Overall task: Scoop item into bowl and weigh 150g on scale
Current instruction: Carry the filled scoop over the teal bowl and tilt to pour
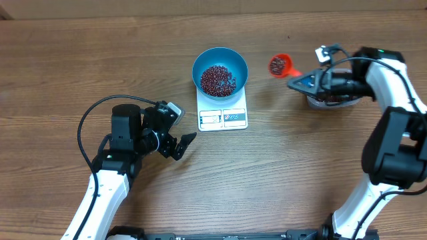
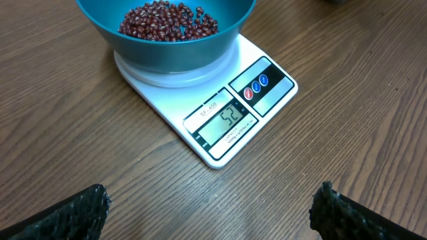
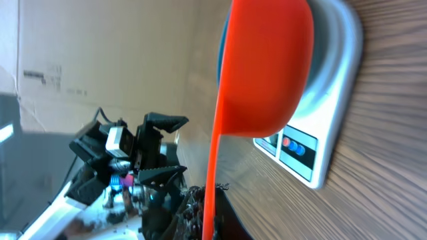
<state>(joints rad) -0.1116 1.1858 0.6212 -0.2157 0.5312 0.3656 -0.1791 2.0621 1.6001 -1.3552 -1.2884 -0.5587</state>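
Note:
The teal bowl [image 1: 220, 61] stands on the white scale [image 1: 223, 118] with a heap of red-brown beans [image 1: 218, 81] inside. In the left wrist view the bowl [image 2: 167, 47], its beans [image 2: 167, 20] and the scale [image 2: 240, 113] with a lit display fill the top. My left gripper [image 1: 179, 141] [image 2: 210, 217] is open over bare wood, front-left of the scale. My right gripper [image 1: 300, 81] [image 3: 213, 213] is shut on the handle of an orange scoop [image 1: 280, 65] [image 3: 267, 67]. The scoop holds beans and hangs right of the bowl, above the table.
A clear tub [image 1: 325, 101] sits under my right wrist, mostly hidden. The right wrist view shows the scale [image 3: 320, 133] behind the scoop and the left arm [image 3: 133, 167] farther off. Bare wooden table [image 1: 280, 167] surrounds the scale.

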